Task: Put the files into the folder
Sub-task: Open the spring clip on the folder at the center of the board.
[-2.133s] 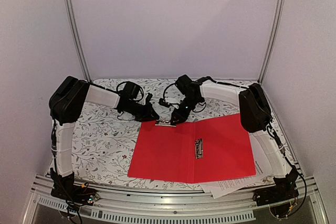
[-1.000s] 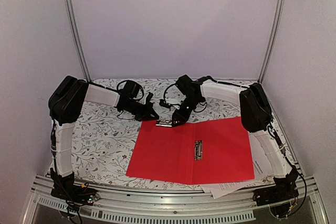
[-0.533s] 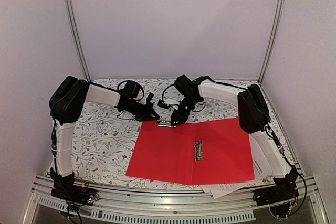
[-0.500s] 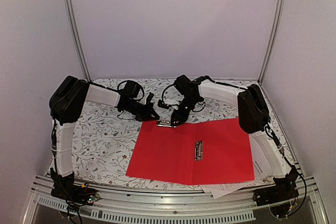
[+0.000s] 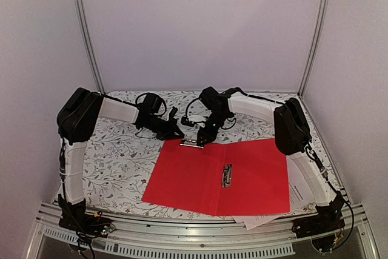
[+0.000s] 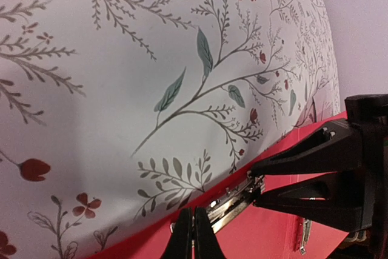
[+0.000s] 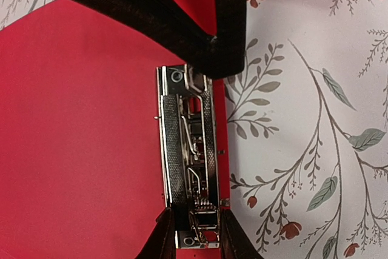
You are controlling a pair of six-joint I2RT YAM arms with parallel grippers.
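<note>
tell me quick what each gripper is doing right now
left gripper: shut on the left end of the metal clip by the folder edge.
right gripper: shut on the end of the metal clip on the folder.

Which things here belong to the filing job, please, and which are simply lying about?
Job: folder, open; metal clip at its far edge; files under its near right corner; right gripper at the clip; left gripper.
Not part of it: floral tablecloth; aluminium rail.

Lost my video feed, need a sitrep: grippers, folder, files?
Left gripper shut on left end of metal clip, at far edge of folder. Right gripper clamped on metal clip. Folder open flat; files partly under its near right corner.
</note>
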